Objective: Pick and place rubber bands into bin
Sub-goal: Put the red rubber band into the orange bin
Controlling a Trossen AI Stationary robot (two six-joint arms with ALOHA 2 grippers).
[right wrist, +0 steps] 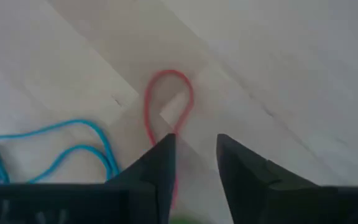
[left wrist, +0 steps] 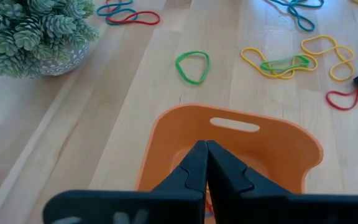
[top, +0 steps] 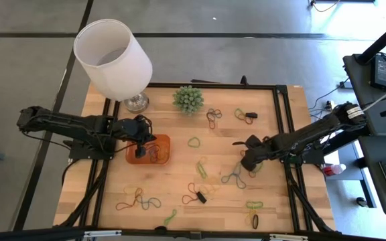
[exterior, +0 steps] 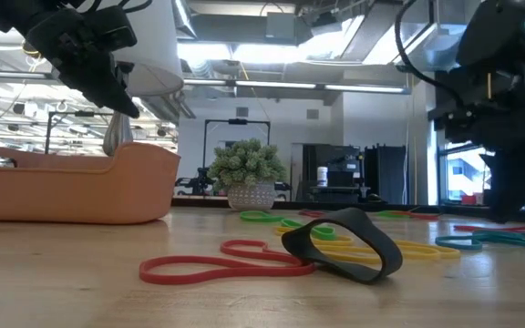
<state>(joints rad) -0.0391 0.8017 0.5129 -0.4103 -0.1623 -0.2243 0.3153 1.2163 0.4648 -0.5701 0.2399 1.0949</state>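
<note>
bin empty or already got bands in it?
Not empty. The high view shows several rubber bands lying inside the bin, with the left gripper over it, fingers shut. Exact count cannot be told.

The table (top: pixel 179 194) is pale wood with a visible grain, smooth and faintly satin, framed by dark matt metal rails (top: pixel 283 134). The bin (left wrist: pixel 291 146) is orange plastic, smooth and slightly translucent, with a soft sheen along its rim. The rubber bands (exterior: pixel 235 260) look like matt rubber, thin and flexible; a wider black band (exterior: pixel 344 246) has a dull, slightly grainy face. The left gripper (left wrist: pixel 206 163) and right gripper (right wrist: pixel 194 158) have dark matt plastic fingers with a fine texture. The lampshade (top: pixel 112 57) is white, smooth and matt, on a shiny metal base (top: pixel 137 102). The plant (left wrist: pixel 30 28) looks like matt plastic in a speckled pot (left wrist: pixel 64 62).
</note>
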